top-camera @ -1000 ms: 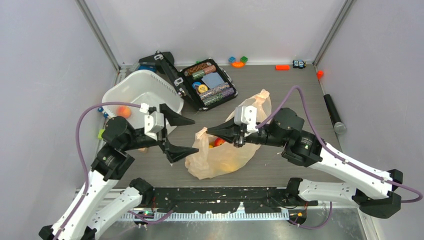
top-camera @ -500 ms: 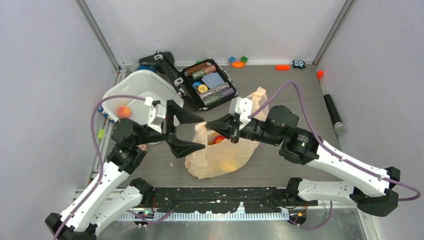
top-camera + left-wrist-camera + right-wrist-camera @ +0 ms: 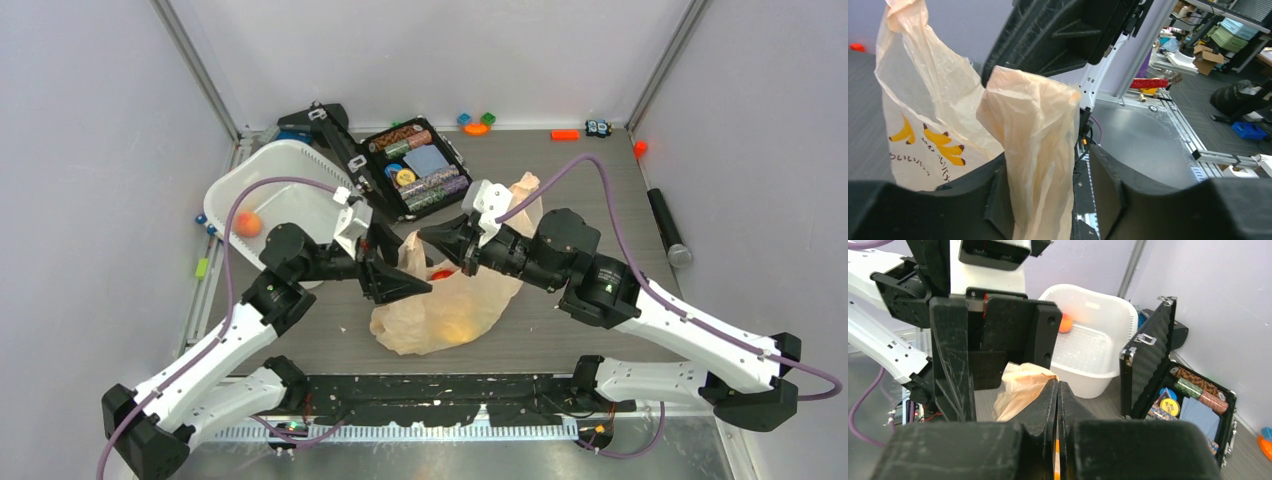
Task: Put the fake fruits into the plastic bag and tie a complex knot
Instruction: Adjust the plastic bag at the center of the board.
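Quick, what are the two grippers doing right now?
Left gripper: open, around a handle of the bag.
Right gripper: closed, pinching the bag.

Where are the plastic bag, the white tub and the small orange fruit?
plastic bag (image 3: 440,322): top view, its bulging lower body.
white tub (image 3: 1083,347): right wrist view, its bare floor.
small orange fruit (image 3: 247,223): top view, its middle, inside the tub.

plastic bag (image 3: 923,90), yellow banana marks (image 3: 940,144), small dark script (image 3: 910,162) beneath; too blurred to read
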Available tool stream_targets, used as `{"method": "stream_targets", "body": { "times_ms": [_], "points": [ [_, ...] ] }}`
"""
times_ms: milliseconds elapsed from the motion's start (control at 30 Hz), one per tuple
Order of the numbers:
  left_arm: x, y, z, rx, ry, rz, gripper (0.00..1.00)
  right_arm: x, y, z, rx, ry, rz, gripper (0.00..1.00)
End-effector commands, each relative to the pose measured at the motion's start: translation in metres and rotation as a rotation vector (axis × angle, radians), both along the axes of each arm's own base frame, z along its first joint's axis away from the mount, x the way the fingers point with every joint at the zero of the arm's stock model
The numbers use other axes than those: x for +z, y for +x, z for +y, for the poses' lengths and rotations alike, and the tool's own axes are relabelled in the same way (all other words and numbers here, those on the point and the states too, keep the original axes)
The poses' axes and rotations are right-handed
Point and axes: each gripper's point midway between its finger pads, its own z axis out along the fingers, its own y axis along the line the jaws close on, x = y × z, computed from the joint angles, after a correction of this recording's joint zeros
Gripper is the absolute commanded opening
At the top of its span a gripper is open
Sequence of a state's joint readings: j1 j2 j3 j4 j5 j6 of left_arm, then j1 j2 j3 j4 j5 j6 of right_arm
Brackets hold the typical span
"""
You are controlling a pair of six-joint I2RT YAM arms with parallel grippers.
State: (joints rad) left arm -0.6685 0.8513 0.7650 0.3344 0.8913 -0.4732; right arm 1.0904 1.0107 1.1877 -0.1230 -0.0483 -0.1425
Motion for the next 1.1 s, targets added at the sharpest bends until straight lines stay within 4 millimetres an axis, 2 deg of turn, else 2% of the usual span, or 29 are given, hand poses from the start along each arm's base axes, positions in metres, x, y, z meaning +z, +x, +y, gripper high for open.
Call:
{"method": "stream_targets", "body": {
  "times_ms": [0, 200, 533, 667, 800, 867, 933, 1000, 1067],
  "points": [
    [-0.004, -0.015, -0.011, -0.096, 0.021, 0.026, 0.48, 0.048, 0.013, -0.020, -0.123, 0.118, -0.041, 0.05],
    [-0.011, -0.012, -0.016, -0.097, 0.041, 0.055, 0.39, 0.045, 0.021, -0.029, -0.184, 0.114, -0.035, 0.05],
    [-0.026, -0.007, -0.025, -0.113, 0.082, 0.129, 0.33, 0.046, 0.037, -0.042, -0.300, 0.125, -0.015, 0.05],
    [-0.027, -0.006, -0.026, -0.118, 0.091, 0.141, 0.21, 0.046, 0.041, -0.046, -0.317, 0.130, -0.003, 0.05],
    [-0.030, 0.003, -0.025, -0.058, 0.119, 0.138, 0.00, 0.042, 0.045, -0.050, -0.322, 0.131, 0.010, 0.05],
    [-0.042, 0.019, -0.019, 0.039, 0.190, 0.160, 0.00, 0.039, 0.046, -0.054, -0.332, 0.129, 0.016, 0.06],
    [-0.051, 0.033, -0.012, 0.115, 0.251, 0.161, 0.00, 0.038, 0.049, -0.065, -0.376, 0.134, 0.029, 0.26],
    [-0.056, 0.046, -0.004, 0.179, 0.295, 0.151, 0.00, 0.039, 0.054, -0.076, -0.419, 0.129, 0.036, 0.60],
    [-0.062, 0.059, 0.004, 0.255, 0.336, 0.158, 0.00, 0.041, 0.058, -0.090, -0.454, 0.117, 0.046, 0.76]
  ]
}}
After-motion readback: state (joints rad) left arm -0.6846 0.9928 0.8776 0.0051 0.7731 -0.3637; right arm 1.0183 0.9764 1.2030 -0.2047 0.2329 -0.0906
